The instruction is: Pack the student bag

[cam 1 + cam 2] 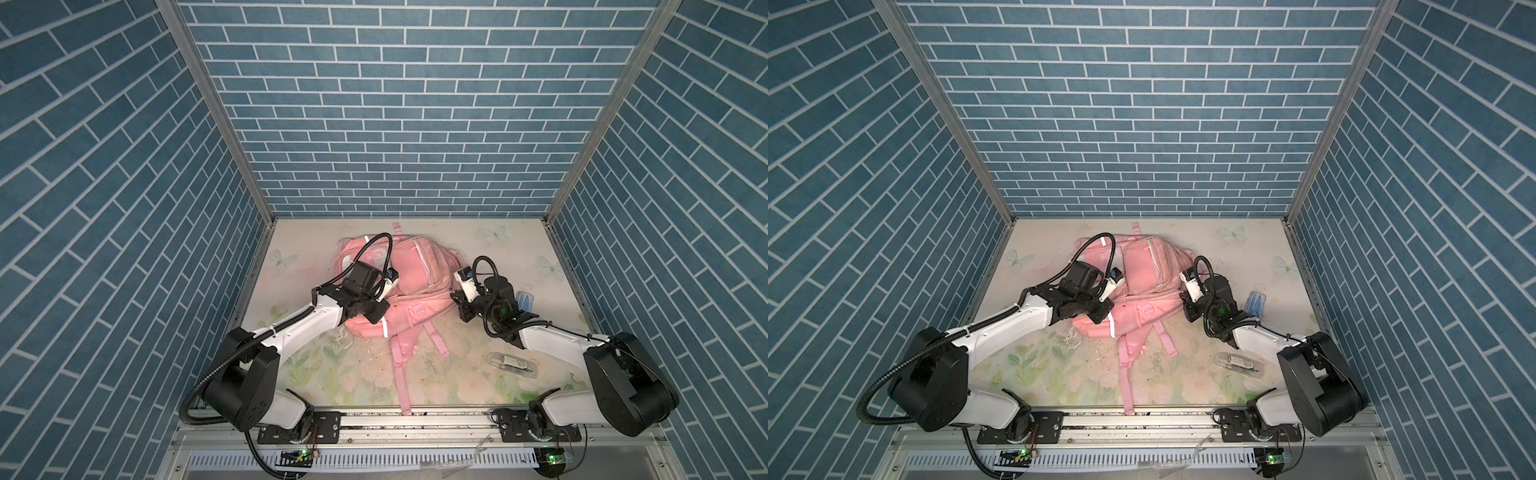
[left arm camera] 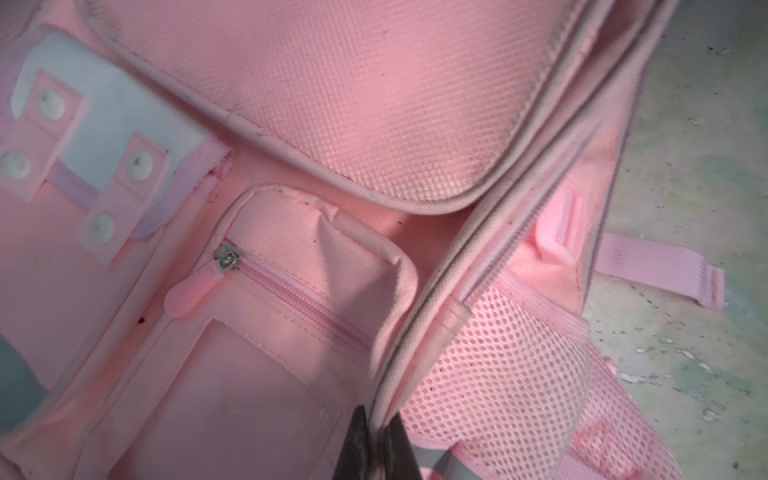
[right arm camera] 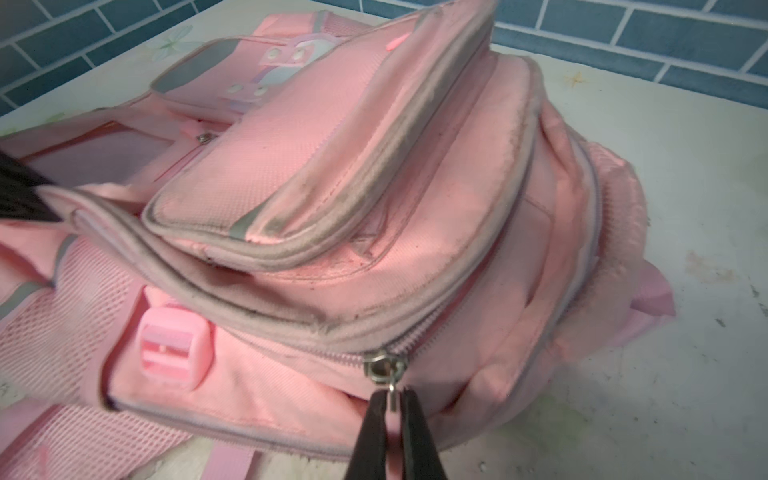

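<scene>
Here the student bag (image 1: 409, 286) lies flat in the middle of the desk (image 1: 478, 249), straps toward the robot. The left end effector (image 2: 377, 442) is clenched on the bag's piped seam beside the mesh pocket (image 2: 498, 353). The right end effector (image 3: 392, 401) pinches a metal zipper pull (image 3: 392, 387).

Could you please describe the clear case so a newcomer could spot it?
Start at the big pink student bag in the middle, then look nearer and rightward. The clear case lies flat there, see-through with dark contents, unlike the small blue item farther back.
</scene>
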Motion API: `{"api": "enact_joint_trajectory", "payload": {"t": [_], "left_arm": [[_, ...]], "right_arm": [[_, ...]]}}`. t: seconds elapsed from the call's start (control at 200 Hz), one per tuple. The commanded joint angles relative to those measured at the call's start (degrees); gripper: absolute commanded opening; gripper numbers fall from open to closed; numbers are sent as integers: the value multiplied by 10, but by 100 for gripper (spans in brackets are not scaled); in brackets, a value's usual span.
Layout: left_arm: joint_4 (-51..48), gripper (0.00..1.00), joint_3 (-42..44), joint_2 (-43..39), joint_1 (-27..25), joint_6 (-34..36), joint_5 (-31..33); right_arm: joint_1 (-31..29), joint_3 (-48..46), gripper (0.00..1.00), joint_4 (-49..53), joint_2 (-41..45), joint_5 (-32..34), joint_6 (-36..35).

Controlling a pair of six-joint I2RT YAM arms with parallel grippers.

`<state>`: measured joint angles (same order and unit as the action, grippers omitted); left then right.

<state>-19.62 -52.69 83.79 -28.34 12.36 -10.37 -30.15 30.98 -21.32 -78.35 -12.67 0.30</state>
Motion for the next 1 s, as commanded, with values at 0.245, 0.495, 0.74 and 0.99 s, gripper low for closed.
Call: {"api": "enact_joint_trajectory", "payload": {"t": [0.245,0.495,0.74,0.99], "left_arm": [[-79,43,-77,41,118,-199,-63],[86,52,113,-137,115,-575,-131],[260,61,241,-275,-17,-859,42],[365,61,282,-230,-131,-997,131]], "right_arm": [[-137,20,0,14,10,45,26],[-171,30,0,8,-8,35,12],[-190,18,0,3,3,41,5],[-201,18,0,5,5,42,-1]]}}
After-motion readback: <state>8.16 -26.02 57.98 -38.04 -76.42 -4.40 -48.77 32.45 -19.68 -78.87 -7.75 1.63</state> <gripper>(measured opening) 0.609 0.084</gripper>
